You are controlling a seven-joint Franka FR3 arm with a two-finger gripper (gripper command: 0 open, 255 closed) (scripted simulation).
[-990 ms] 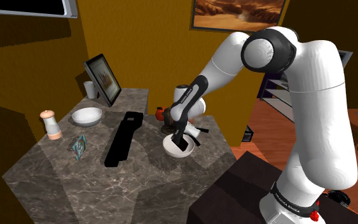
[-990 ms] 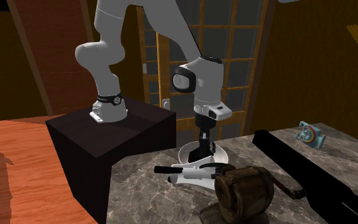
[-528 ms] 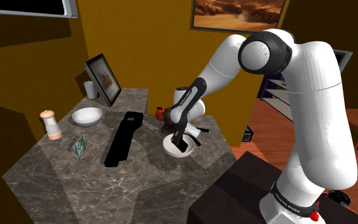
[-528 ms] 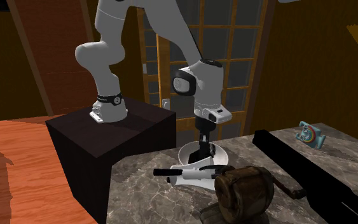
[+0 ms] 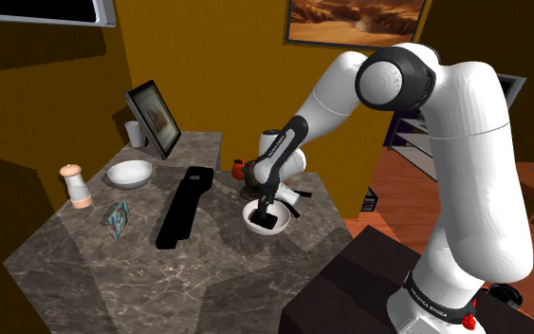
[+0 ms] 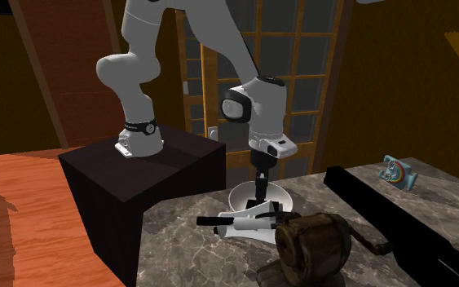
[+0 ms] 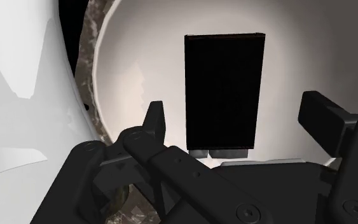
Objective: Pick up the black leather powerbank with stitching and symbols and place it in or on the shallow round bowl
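Note:
The black powerbank (image 7: 224, 89) lies flat inside the white shallow round bowl (image 7: 139, 76), its dark slab plain against the pale bottom. My gripper (image 7: 238, 121) hangs just above it, open, and the fingers (image 7: 155, 121) stand apart on either side without touching it. In the shoulder view the bowl (image 5: 253, 226) sits near the counter's right edge with the powerbank (image 5: 268, 221) in it and the gripper (image 5: 267, 206) straight over it. The second exterior view has the bowl (image 6: 244, 196) under the gripper (image 6: 261, 192).
A long black object (image 5: 184, 204) lies across the marble counter's middle. Further left are another white bowl (image 5: 129, 173), a shaker (image 5: 76, 185), a teal toy (image 5: 116, 217) and a standing tablet (image 5: 156, 119). A white-and-black tool (image 6: 244, 222) and a brown grinder (image 6: 313, 240) lie beside the bowl.
The fingers have gone from shut on the powerbank to open. The powerbank now rests loose in the bowl. The arm has barely moved.

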